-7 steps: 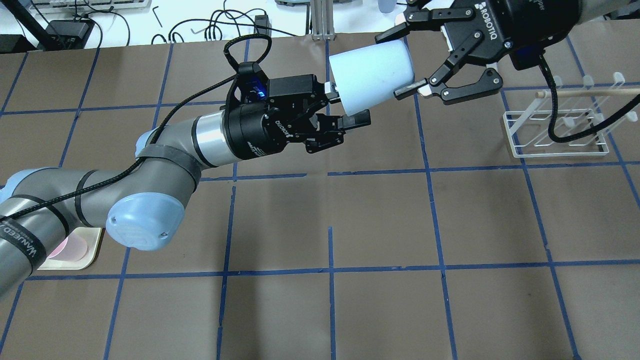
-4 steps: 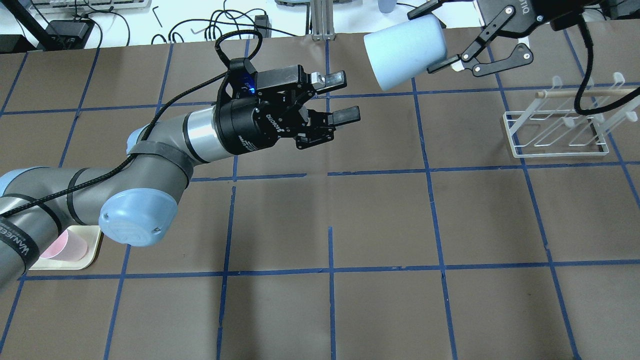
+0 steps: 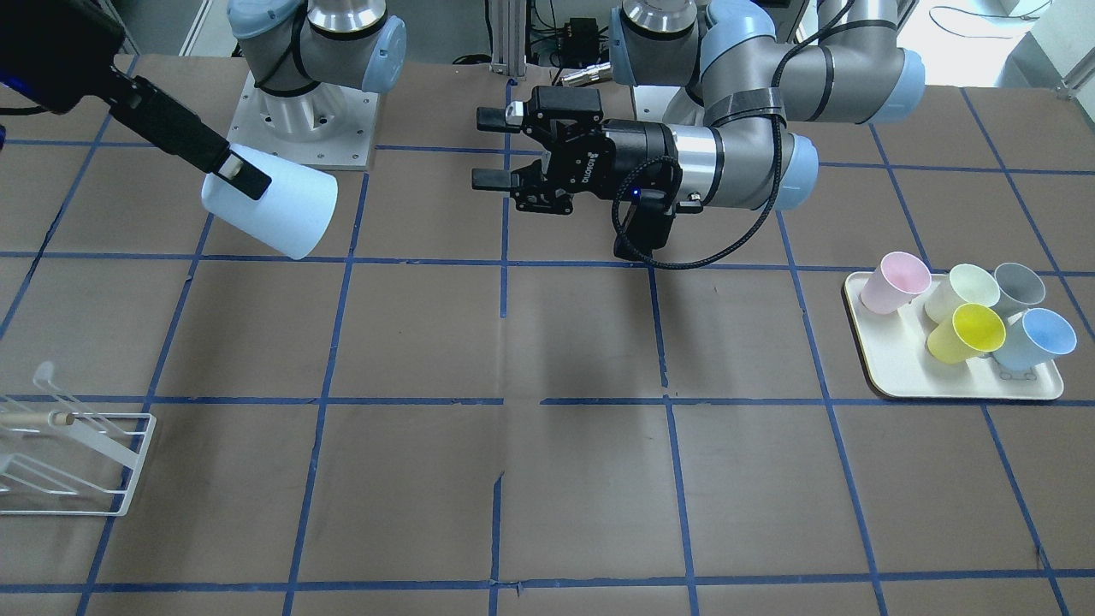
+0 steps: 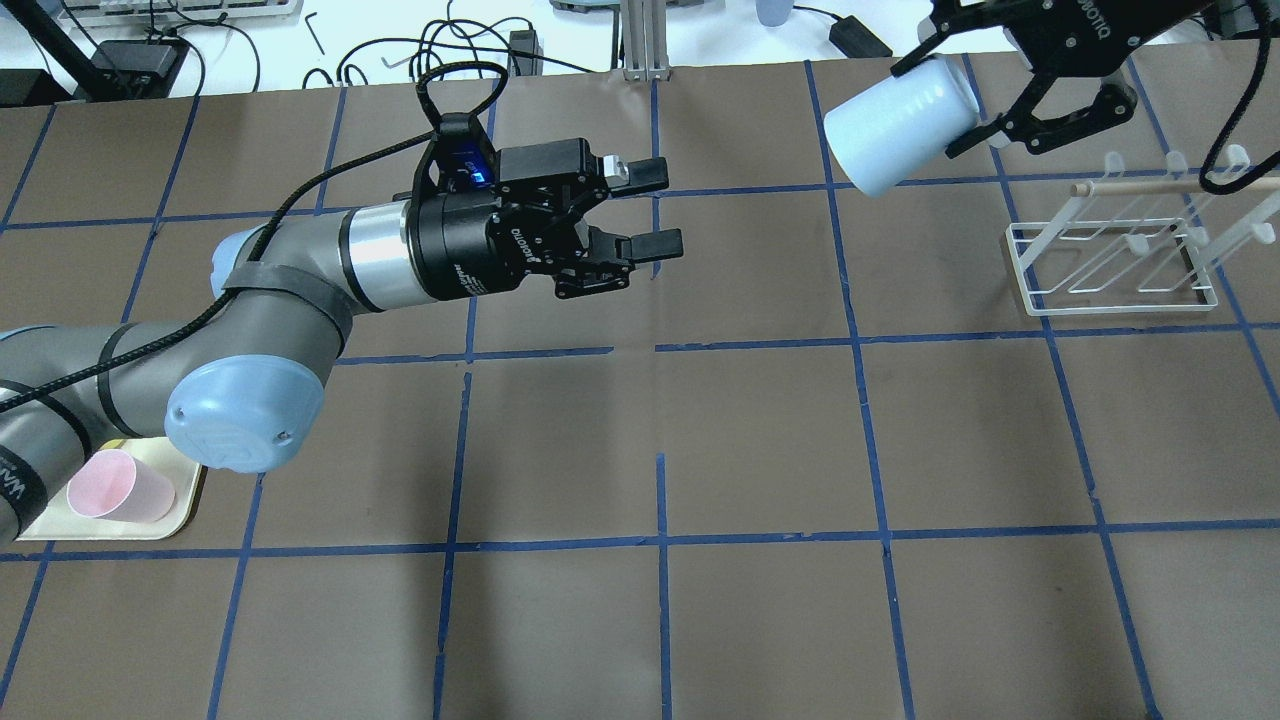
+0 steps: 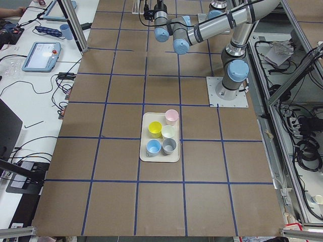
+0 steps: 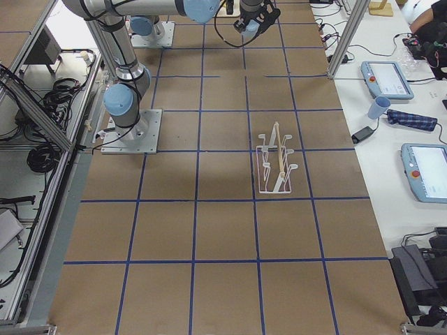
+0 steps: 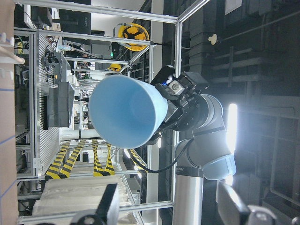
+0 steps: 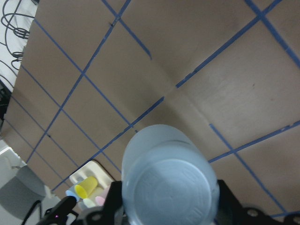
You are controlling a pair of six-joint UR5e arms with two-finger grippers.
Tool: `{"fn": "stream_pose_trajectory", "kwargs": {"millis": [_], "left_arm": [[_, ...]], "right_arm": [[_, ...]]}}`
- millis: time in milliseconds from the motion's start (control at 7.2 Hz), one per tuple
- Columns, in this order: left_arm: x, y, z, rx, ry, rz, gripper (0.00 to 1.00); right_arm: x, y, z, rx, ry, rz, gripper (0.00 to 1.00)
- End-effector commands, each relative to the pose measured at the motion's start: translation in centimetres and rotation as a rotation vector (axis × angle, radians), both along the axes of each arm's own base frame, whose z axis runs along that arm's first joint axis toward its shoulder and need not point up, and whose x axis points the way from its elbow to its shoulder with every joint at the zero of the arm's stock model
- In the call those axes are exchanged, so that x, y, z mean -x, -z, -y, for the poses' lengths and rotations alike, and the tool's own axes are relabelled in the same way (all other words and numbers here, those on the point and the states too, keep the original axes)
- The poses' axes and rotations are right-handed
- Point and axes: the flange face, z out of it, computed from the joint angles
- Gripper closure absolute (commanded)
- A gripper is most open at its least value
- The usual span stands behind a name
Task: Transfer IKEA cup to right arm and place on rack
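The pale blue IKEA cup (image 4: 895, 125) hangs in the air, tilted on its side, gripped near its base by my right gripper (image 4: 940, 105), which is shut on it. It is left of and above the white wire rack (image 4: 1110, 260). The front-facing view shows the cup (image 3: 274, 210) with one finger (image 3: 239, 175) on its wall. The right wrist view shows the cup's base (image 8: 168, 180). My left gripper (image 4: 662, 210) is open and empty, well left of the cup, and its camera sees the cup's mouth (image 7: 126, 110).
A cream tray (image 3: 890, 385) on the robot's left side holds a pink cup (image 3: 894, 282), a yellow cup (image 3: 971, 332), a second blue cup (image 3: 1035, 338) and two pale ones. The rack (image 3: 68, 462) stands on the table's right part, well in from its right edge. Cables lie beyond the table's back.
My right gripper has carried the cup to the right, away from the left gripper and toward the rack. My left gripper, open, has drawn back to the left.
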Motion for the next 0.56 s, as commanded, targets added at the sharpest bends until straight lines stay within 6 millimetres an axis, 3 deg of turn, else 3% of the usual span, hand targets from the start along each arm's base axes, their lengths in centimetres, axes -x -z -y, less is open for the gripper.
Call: {"fn": "stream_pose_trajectory", "kwargs": {"millis": [0,139,417], "left_arm": [[-2.2,1.4,1.4,0.013,0.049,0.335,0.15],[-3.7,2.2,1.9,0.004,0.061,0.481,0.14],[-7.4,0.6,4.3,0.012,0.092,0.972,0.08]], "right_arm": [[2.4,2.8,1.1,0.040,-0.238,-0.225,0.92],[3.6,3.4,1.7,0.061,-0.308,-0.327,0.92],[5.9,6.1,3.1,0.026,-0.415,-0.509,0.98]]}}
